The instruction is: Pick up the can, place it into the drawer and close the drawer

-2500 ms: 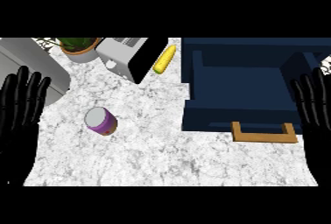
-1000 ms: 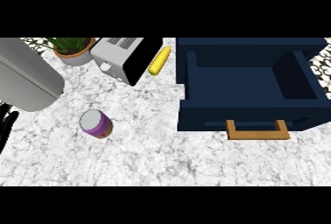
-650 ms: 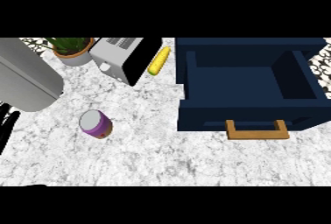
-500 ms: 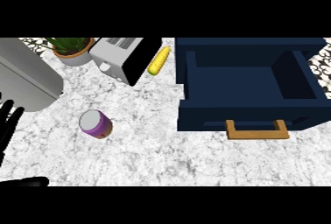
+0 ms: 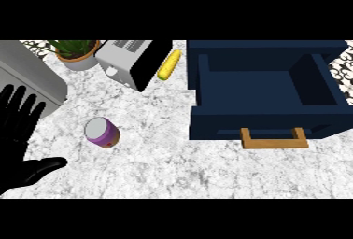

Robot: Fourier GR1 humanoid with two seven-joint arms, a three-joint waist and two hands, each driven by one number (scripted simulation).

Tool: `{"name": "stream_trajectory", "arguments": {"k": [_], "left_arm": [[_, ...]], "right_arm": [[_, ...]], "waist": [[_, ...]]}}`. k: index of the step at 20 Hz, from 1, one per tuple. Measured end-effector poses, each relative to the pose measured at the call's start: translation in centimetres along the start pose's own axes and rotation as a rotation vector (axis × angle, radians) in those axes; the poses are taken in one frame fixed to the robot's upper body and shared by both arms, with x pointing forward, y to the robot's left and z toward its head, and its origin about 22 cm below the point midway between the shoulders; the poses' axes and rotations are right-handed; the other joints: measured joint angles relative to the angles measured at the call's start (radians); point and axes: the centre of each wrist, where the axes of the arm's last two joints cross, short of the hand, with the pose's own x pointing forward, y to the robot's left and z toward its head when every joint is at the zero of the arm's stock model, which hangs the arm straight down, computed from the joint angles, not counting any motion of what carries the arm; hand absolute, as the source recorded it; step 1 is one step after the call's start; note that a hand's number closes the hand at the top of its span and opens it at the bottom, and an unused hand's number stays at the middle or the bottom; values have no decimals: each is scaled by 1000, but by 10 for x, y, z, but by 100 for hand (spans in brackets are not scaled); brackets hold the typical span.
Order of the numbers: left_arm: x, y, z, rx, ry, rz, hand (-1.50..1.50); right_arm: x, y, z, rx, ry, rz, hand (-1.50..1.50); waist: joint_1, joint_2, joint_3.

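A purple can [image 5: 102, 132] with a grey top stands on the marble counter [image 5: 165, 163], left of centre. My left hand [image 5: 15, 140] is at the left edge, open, fingers spread and pointing up, thumb reaching right below the can. It does not touch the can. The dark blue drawer [image 5: 265, 88] stands pulled open at the right, nothing inside, with a wooden handle [image 5: 273, 138] on its front. My right hand is out of view.
A toaster [image 5: 127, 61] and a potted plant [image 5: 77, 52] sit at the back left. A corn cob [image 5: 169, 64] lies between the toaster and the drawer. A grey slab [image 5: 27, 77] fills the upper left corner.
My left hand has come into view from the left edge and risen toward the can. The can and drawer have not moved.
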Motion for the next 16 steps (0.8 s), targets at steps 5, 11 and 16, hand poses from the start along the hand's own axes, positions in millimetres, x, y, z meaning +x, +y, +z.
{"name": "stream_trajectory", "arguments": {"k": [5,11,16], "left_arm": [[-31,-7,-19,14,25,-3,-150],[-59,-14,-28,25,47,-24,-150],[-81,-12,-36,56,59,-44,-150]], "right_arm": [[8,-2,4,6,0,2,-150],[8,-11,9,3,1,9,-150],[15,-15,13,6,-4,9,-150]], "waist": [[-1,0,0],[0,0,0],[-1,0,0]]}}
